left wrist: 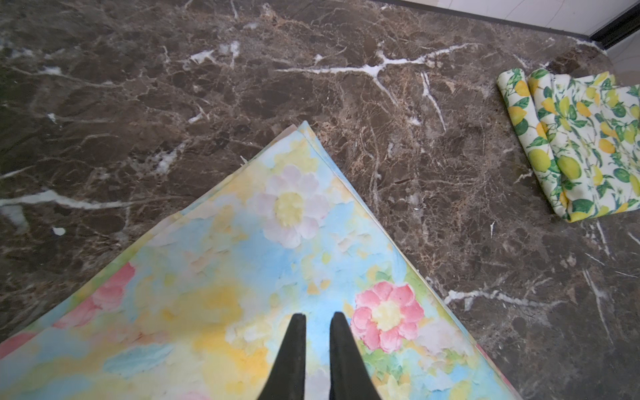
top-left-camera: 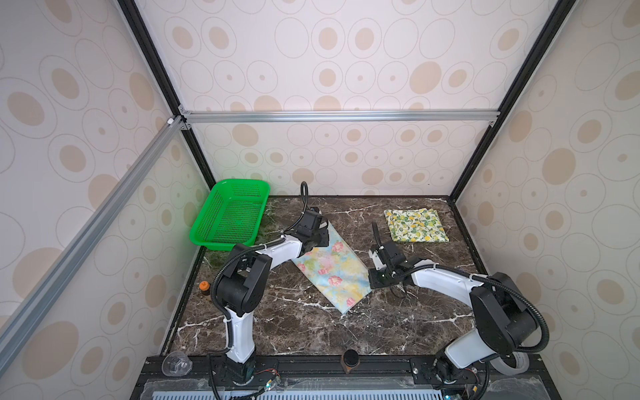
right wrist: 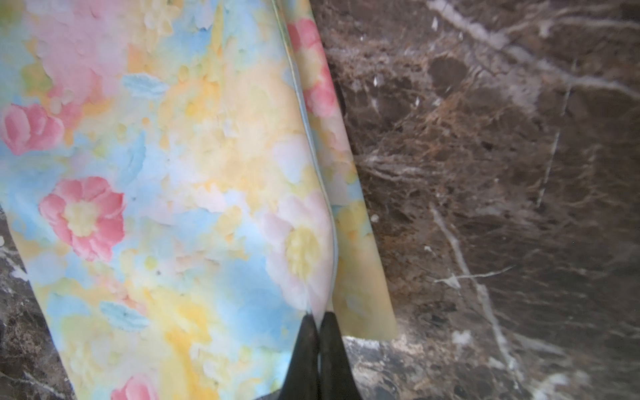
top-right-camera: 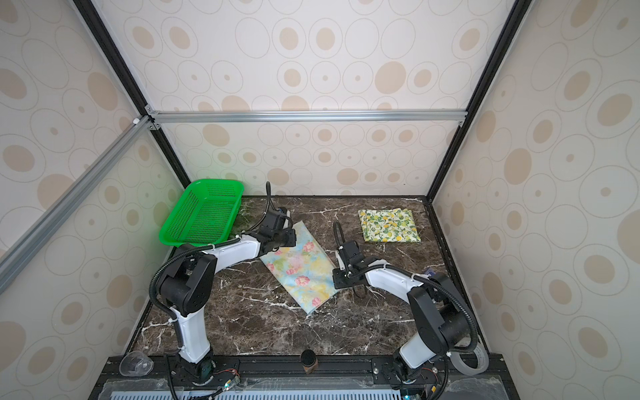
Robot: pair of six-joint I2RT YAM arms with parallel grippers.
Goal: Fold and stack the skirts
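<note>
Bench point(top-left-camera: 311, 329): dark brown marble-pattern top inside a papered enclosure.

Floral skirt point(top-left-camera: 332, 268): pastel blue and yellow with pink flowers, folded into a long strip. In both top views point(top-right-camera: 301, 270) it lies diagonally across the middle of the bench, one end toward the back left and the other toward the front edge. Most of it lies flat.

Left jaws: over the back-left end of the floral skirt. In the left wrist view the two black fingertips point(left wrist: 298, 329) stand slightly apart. Printed cloth shows through the narrow gap and nothing is pinched between them. Cannot tell whether the tips touch the cloth.

Right jaws: at the right long edge of the floral skirt, on its front half. In the right wrist view the fingertips point(right wrist: 304, 336) are clenched together on the hem of the top layer, which rises into them. A second layer of the same skirt shows just beyond that hem, lower down.

Lemon skirt point(top-left-camera: 417, 225): cream with yellow lemons and green leaves, folded into a rectangle. It lies flat near the back right corner of the bench, well apart from the floral skirt and from both arms. The left wrist view point(left wrist: 571, 145) shows its stacked folds.

Green basket point(top-left-camera: 230, 214): plastic mesh, at the back left corner, against the left wall.

Also noted: a small brown bottle with orange cap point(top-left-camera: 204, 287) at the left edge. A clear cup point(top-left-camera: 176, 363) and a tape roll point(top-left-camera: 509, 363) sit on the black frame along the front.
</note>
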